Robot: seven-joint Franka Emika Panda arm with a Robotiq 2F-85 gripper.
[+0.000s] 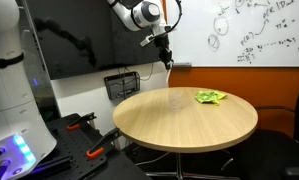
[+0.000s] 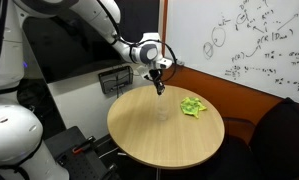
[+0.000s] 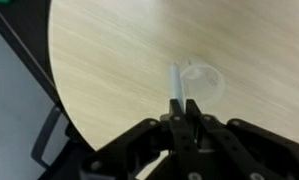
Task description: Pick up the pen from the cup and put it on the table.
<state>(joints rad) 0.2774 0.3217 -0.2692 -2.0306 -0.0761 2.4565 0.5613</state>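
Now: the pen [image 3: 173,82] is a pale, slim stick, held by its upper end with the lower end pointing down at the table. The wrist view shows it pinched between the two fingers of the gripper [image 3: 182,112]. The jaws are closed tight on it, with no gap visible on either side. A grip at the top end makes sense, since only that end would stand proud of a cup.

The pen hangs in the air. The cup [image 3: 203,82], a see-through tumbler, stands upright on the table [image 3: 99,60], just beside the pen's tip as the wrist camera sees it. In both exterior views the gripper [image 1: 166,57] sits well above the tabletop, with the cup [image 2: 162,109] below it. I judge the pen clear of the rim: extraction done, placing not yet begun. The pen is thin but can be made out in the first of those views.

The table is round, of light wood. A crumpled green object [image 1: 210,97] lies well apart from the cup, towards the whiteboard [image 1: 251,30].

Next move, as I judge it: shift sideways off the cup, lower, and tilt so the pen lies flat. Risks: a pen released upright may bounce or roll towards the round edge, and the light cup could tip if clipped.
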